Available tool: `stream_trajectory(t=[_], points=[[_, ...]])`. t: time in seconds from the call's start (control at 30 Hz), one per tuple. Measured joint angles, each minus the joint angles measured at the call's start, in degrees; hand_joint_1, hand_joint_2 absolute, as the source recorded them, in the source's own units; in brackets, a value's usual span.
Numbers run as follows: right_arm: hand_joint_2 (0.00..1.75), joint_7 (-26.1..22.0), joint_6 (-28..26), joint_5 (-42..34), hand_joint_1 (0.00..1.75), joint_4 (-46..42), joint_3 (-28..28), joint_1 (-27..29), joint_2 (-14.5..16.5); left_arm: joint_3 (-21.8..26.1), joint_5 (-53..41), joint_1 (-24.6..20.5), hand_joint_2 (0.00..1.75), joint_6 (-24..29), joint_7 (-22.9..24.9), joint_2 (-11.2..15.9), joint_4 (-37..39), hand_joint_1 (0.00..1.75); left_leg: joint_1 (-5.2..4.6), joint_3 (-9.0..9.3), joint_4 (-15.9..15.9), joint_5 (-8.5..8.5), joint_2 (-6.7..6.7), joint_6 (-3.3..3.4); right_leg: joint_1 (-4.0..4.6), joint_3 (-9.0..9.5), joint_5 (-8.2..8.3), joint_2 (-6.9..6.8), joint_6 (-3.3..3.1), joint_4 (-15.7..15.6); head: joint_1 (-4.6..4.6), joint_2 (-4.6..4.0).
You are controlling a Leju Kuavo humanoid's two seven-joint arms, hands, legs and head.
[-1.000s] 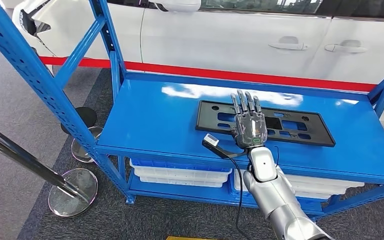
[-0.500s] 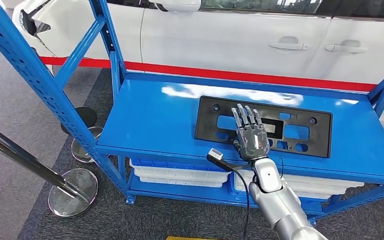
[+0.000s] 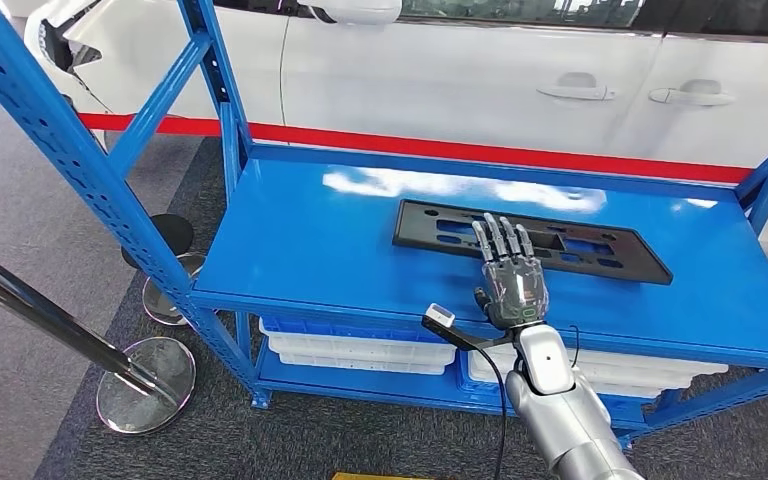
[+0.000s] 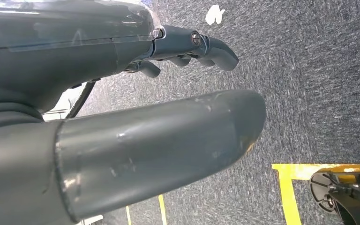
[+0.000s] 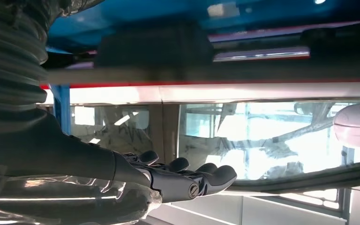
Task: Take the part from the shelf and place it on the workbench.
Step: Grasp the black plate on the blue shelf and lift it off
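The part is a flat black plate (image 3: 580,245) with several cut-outs, lying flat on the blue shelf (image 3: 310,240) towards its right side. In the right wrist view it is a dark blur (image 5: 154,42). My right hand (image 3: 511,277) reaches over the shelf's front edge with its fingers (image 3: 501,238) stretched straight out over the plate's near edge. The right wrist view shows that hand (image 5: 168,178) with fingers apart and nothing in them, a gap between them and the shelf. My left hand (image 4: 122,93) hangs over the grey carpet, fingers loosely bent, holding nothing.
A white car (image 3: 480,70) stands close behind the shelf, past a red strip. Blue uprights (image 3: 70,140) frame the shelf at left and right. White bins (image 3: 360,350) sit on the lower level. A chrome stanchion (image 3: 145,385) stands at the left on the floor.
Half a second ago the plate's near edge was tipped up towards me; now it lies flat again. My right hand has drawn back a little towards the shelf's front edge.
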Motion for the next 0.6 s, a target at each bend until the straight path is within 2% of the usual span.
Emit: stream_trajectory(t=[0.23, 0.6], points=[[1.75, -0.3, 0.0, 0.0, 0.00, -0.4, -0.4, 0.2, 0.0, 0.0, 0.0, 0.0, 0.00, 0.0, 0.0, 0.0, 0.0, 0.00, 0.00, 0.00, 0.0, 0.00, 0.00, 0.00, 0.00, 0.00, 0.00, 0.00, 0.00, 0.0, 0.00, 0.00], [1.75, -3.6, 0.0, -0.2, 0.00, -4.5, -1.2, 0.5, 0.2, 0.0, 0.2, 0.1, 0.00, 0.0, 0.0, 0.0, 0.0, 0.00, 0.00, -0.01, 0.0, 0.00, 0.00, 0.00, 0.00, 0.00, 0.00, 0.00, 0.00, 0.0, 0.00, 0.00]])
